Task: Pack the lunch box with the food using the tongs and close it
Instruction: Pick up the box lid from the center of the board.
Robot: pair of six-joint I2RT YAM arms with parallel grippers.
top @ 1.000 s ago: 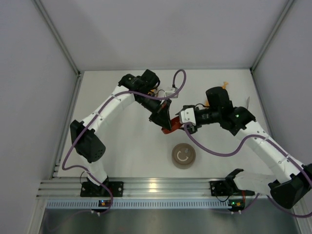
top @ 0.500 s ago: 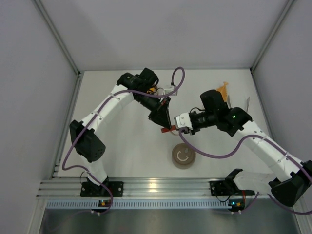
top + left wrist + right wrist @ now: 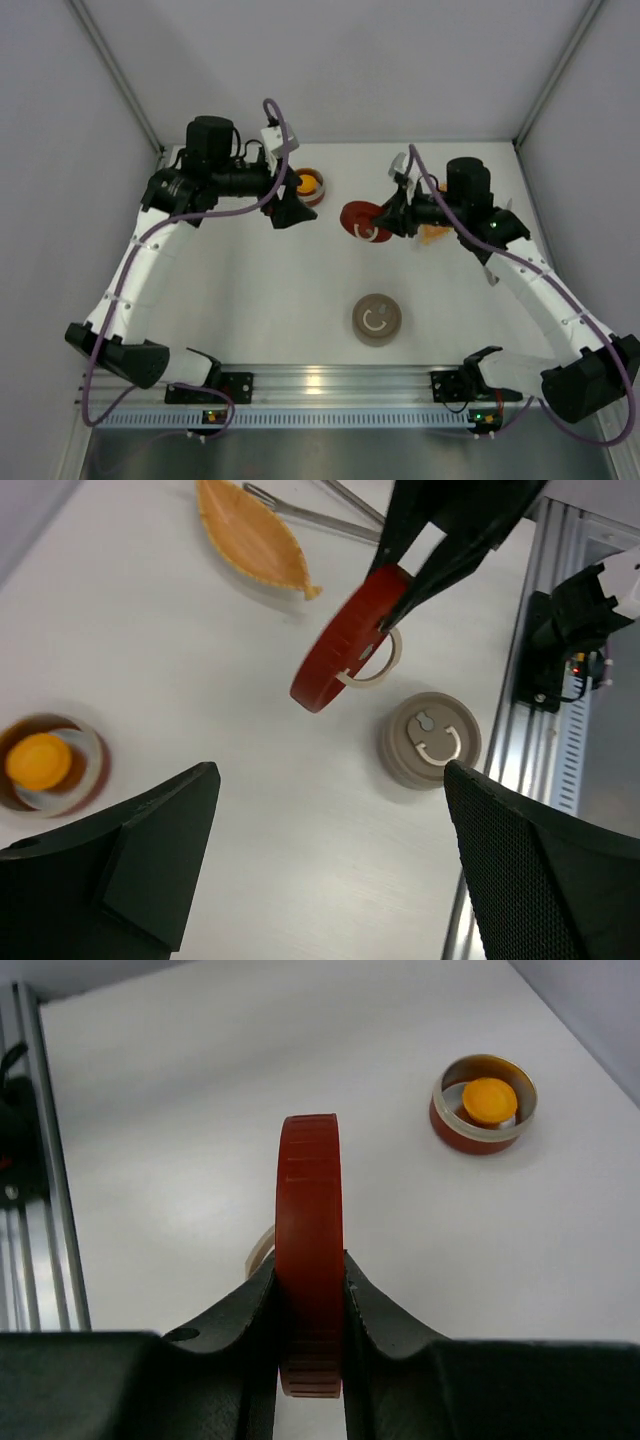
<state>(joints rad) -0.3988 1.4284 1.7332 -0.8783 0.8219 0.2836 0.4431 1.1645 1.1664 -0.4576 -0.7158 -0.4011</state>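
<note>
The lunch box is a round red tin (image 3: 307, 185) standing open at the back of the table, with an orange-yellow lump of food (image 3: 490, 1098) inside. Its red lid (image 3: 310, 1260) stands on edge in the air, and my right gripper (image 3: 311, 1332) is shut on its rim; a beige ring handle shows on the lid's face (image 3: 345, 640). My left gripper (image 3: 288, 212) hovers next to the open tin (image 3: 45, 765), jaws wide apart and empty (image 3: 330, 880). The grey metal tongs (image 3: 320, 520) lie on the table beside the leaf dish.
A beige tin with a closed lid (image 3: 377, 319) stands near the front middle. An orange leaf-shaped dish (image 3: 250, 540) lies at the back right, partly under my right arm (image 3: 435, 236). An aluminium rail (image 3: 320, 382) runs along the near edge.
Both grippers met at the red lid in the middle. My left gripper let go, opened wide and swung back left to the open tin. My right gripper carried the lid away.
</note>
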